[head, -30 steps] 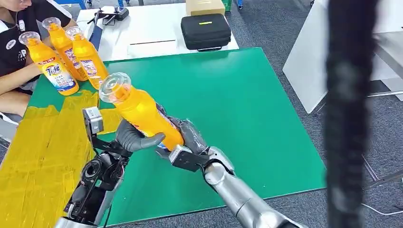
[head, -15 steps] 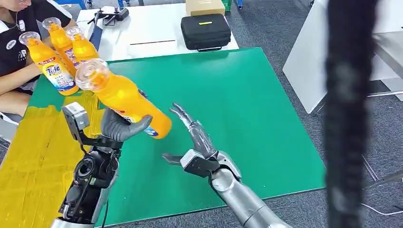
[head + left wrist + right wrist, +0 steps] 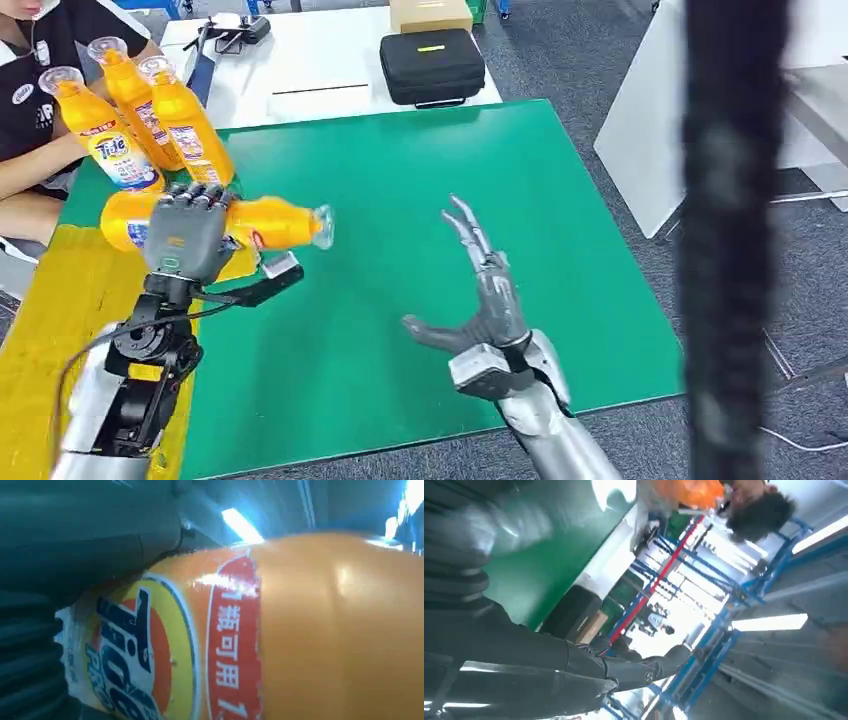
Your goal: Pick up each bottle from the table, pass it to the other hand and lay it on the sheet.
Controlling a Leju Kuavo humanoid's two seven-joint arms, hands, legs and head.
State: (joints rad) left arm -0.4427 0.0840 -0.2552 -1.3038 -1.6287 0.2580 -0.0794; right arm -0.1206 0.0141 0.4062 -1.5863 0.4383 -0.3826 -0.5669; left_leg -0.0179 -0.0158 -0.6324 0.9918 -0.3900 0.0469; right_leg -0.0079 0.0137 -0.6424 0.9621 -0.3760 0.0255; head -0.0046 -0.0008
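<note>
Fingers of the left robot hand [image 3: 187, 238] wrapped the orange Tide detergent bottle [image 3: 262, 223], holding it sideways above the edge where the yellow sheet [image 3: 70, 330] met the green desk [image 3: 400, 200], clear cap pointing right. Its label, seen close from the left wrist, read "Tide" beside Chinese characters. The right robot hand [image 3: 487, 290] was spread and empty over the green surface. Farther back, three more Tide bottles [image 3: 130, 110] stood upright beside a seated person [image 3: 35, 100]. A black case [image 3: 432, 65] lay on a white desk [image 3: 310, 60]; grey carpet [image 3: 560, 50] surrounded everything.
</note>
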